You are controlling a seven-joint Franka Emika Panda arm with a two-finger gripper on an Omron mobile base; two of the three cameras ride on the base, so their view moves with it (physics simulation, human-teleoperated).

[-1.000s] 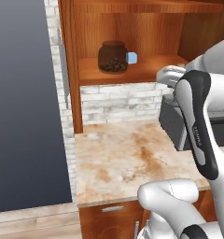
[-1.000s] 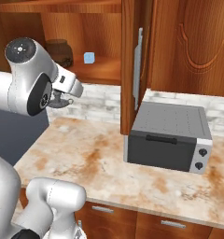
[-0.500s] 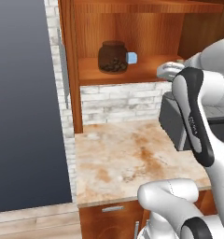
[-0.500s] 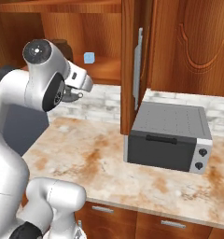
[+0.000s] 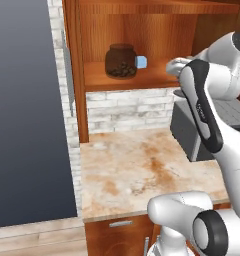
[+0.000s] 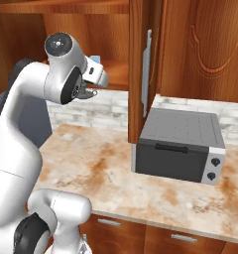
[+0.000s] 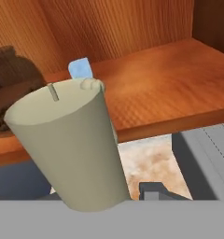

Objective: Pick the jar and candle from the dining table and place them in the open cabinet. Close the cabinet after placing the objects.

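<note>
The gripper (image 7: 109, 198) sits at the bottom centre of the hand view, its jaws drawn in most of the way and clamped on the candle (image 7: 72, 144), which fills the left and middle of that view. The candle is a pale beige-olive stub with a flat top and a short wick, leaning to the left. Its lower end shows just above the frame's bottom edge, in front of the grey gripper body, and no holder can be made out.

Behind it, in the upper half, lies the cabinet (image 7: 165, 88) shelf of reddish-brown wood. A small pale-blue cube (image 7: 81, 69) stands on it just above the candle's top. The jar (image 5: 121, 60) is in the upper centre of the left base view, on the shelf, dark lumps inside, with the cube just beside it.
</note>
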